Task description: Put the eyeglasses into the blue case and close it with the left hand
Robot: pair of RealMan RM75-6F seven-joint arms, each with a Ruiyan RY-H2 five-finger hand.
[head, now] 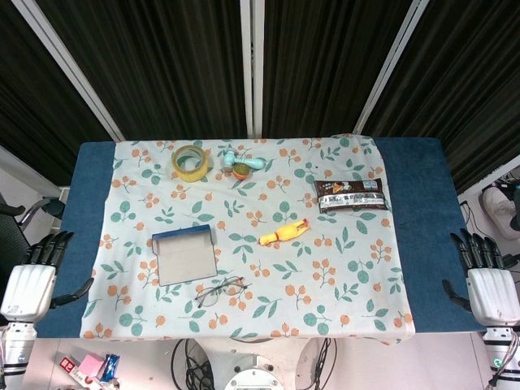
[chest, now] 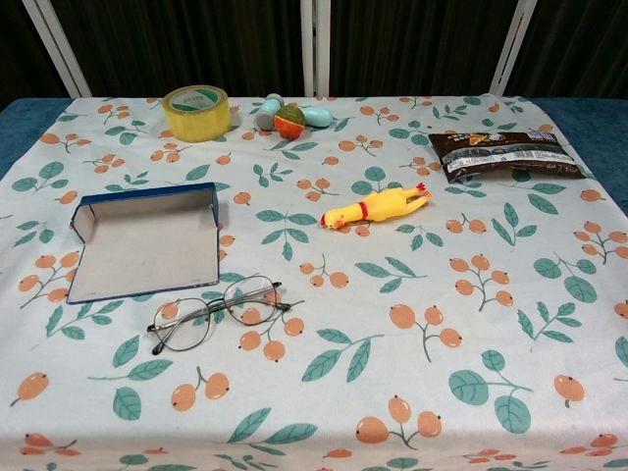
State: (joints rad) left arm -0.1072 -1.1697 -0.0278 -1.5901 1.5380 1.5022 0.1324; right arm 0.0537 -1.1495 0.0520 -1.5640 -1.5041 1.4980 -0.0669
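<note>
The thin wire-framed eyeglasses with round clear lenses lie on the floral-printed cloth toward the near left part of the tabletop, just beside the near right corner of the blue case. Their long axis runs roughly along the near edge, rising slightly to the right; the lenses face the near edge and the temples appear folded behind them. The shallow rectangular blue case with a pale grey lining lies open and flat, its upright blue rim along the far side, about as wide as it is deep in the head view.

The left hand, white-backed with black fingers, hangs off the left edge near the near corner, well apart from the case; its fingers are spread apart and hold nothing. The right hand sits the same way off the right edge, its fingers apart and empty.

Near the far edge stand a roll of yellowish translucent tape and, just beside it to the right, a pale blue toy dumbbell with an orange-and-green ball. A yellow rubber chicken lies near the middle, stretched diagonally. A dark brown glossy snack packet lies flat toward the far right corner.
</note>
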